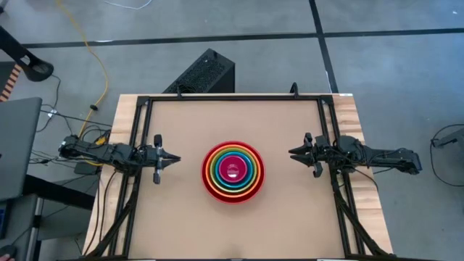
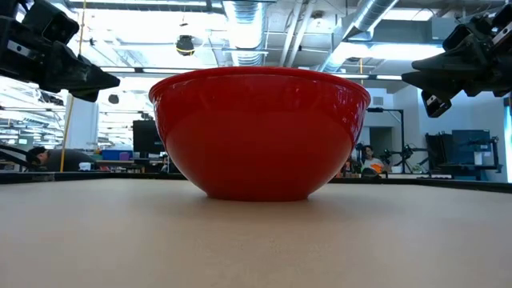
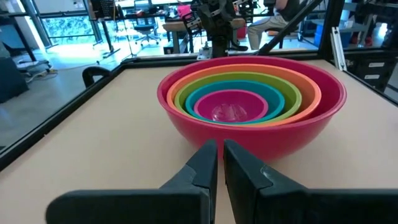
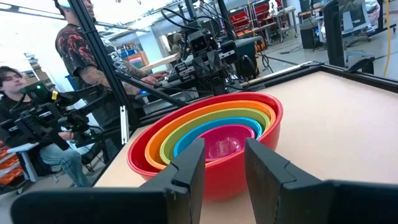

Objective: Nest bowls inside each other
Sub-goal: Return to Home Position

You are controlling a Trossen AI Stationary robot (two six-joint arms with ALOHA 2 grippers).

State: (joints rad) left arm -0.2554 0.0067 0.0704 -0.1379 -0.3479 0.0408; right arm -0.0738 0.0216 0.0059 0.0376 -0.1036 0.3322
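Note:
The bowls sit one inside another at the table's middle: the red bowl rests on its base, holding the orange bowl, the green bowl, the blue bowl and the pink bowl. My left gripper hovers left of the stack, pointing level at it, fingers nearly together and holding nothing. My right gripper hovers right of the stack, also level, with a gap between its fingers and nothing in it.
A black frame runs along the table's far edge and down both sides by the arms. People sit and stand in the room beyond the table. Bare tabletop lies on every side of the stack.

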